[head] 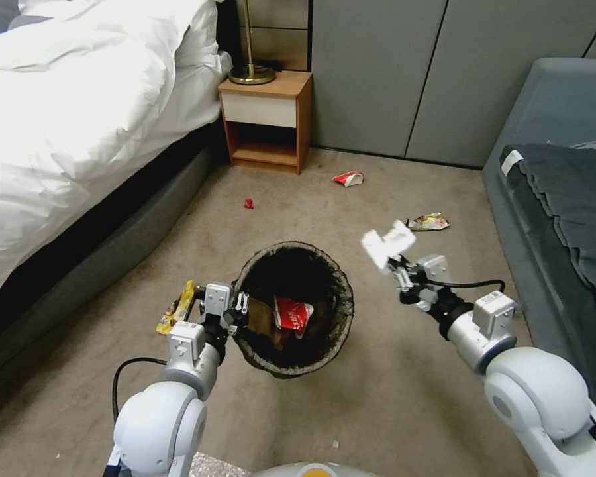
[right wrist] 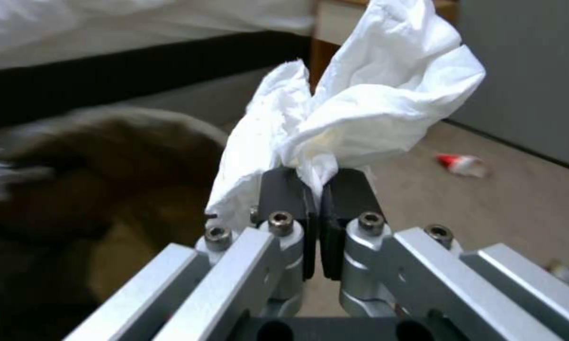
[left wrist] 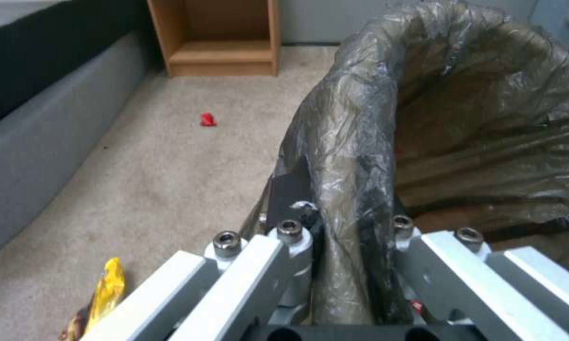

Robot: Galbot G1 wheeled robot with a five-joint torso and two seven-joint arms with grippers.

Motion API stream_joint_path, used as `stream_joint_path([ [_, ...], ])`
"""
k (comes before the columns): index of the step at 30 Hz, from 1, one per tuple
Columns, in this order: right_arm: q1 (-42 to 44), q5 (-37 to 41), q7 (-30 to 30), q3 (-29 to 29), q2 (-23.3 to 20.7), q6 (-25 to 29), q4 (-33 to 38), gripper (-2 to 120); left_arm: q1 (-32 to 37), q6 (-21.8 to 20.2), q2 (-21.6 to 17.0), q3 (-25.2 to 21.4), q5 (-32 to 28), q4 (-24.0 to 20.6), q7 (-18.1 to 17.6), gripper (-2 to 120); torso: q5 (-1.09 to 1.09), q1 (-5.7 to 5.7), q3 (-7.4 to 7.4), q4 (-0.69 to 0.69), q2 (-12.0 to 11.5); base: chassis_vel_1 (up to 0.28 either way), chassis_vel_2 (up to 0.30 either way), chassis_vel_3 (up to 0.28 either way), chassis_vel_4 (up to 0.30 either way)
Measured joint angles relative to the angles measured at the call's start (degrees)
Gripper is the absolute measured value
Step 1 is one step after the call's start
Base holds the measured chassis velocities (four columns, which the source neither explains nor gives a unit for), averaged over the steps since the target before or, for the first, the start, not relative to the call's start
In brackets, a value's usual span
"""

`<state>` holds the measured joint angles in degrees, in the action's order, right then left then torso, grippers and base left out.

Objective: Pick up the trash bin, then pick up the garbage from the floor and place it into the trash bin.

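Left claw [head: 242, 306] pinches the round trash bin [head: 338, 331] by its crinkled bag-lined rim; right claw [head: 396, 265] clamps crumpled white tissue [head: 385, 244].

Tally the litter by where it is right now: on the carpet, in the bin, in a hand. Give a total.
On the carpet: 4 (red scrap, red-and-white wrapper, colourful wrapper, yellow wrapper)
In the trash bin: 2 visible (red-and-white wrapper, brown paper)
In the right hand: 1 (white tissue)
Total: 7
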<state>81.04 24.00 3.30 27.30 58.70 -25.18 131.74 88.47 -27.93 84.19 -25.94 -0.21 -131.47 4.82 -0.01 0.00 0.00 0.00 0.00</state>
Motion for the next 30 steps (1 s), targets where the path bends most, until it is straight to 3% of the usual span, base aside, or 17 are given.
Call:
stream_joint_path([
  [9, -1.71, 3.34, 1.87, -7.03, -4.03, -4.93, 8.13, 0, -1.09, -1.51, 0.47, 1.19, 0.05, 0.96, -0.81, 5, 0.01, 0.00, 0.00, 0.00, 0.00, 0.000, 0.000, 0.000, 0.000],
  [19, -4.43, -2.08, 3.11, -17.48, -3.85, -4.36, 1.45, 0, -2.53, -2.70, 1.12, 2.70, 0.07, 1.56, -1.01, 5, 0.01, 0.00, 0.00, 0.00, 0.00, 0.000, 0.000, 0.000, 0.000],
  [30, -7.98, -4.15, 3.00, -21.79, -2.05, -4.29, -2.09, 0, -2.59, -3.12, 1.48, 3.24, 0.08, 1.23, -1.10, 5, 0.00, 0.00, 0.00, 0.01, 0.00, 0.000, 0.000, 0.000, 0.000],
])
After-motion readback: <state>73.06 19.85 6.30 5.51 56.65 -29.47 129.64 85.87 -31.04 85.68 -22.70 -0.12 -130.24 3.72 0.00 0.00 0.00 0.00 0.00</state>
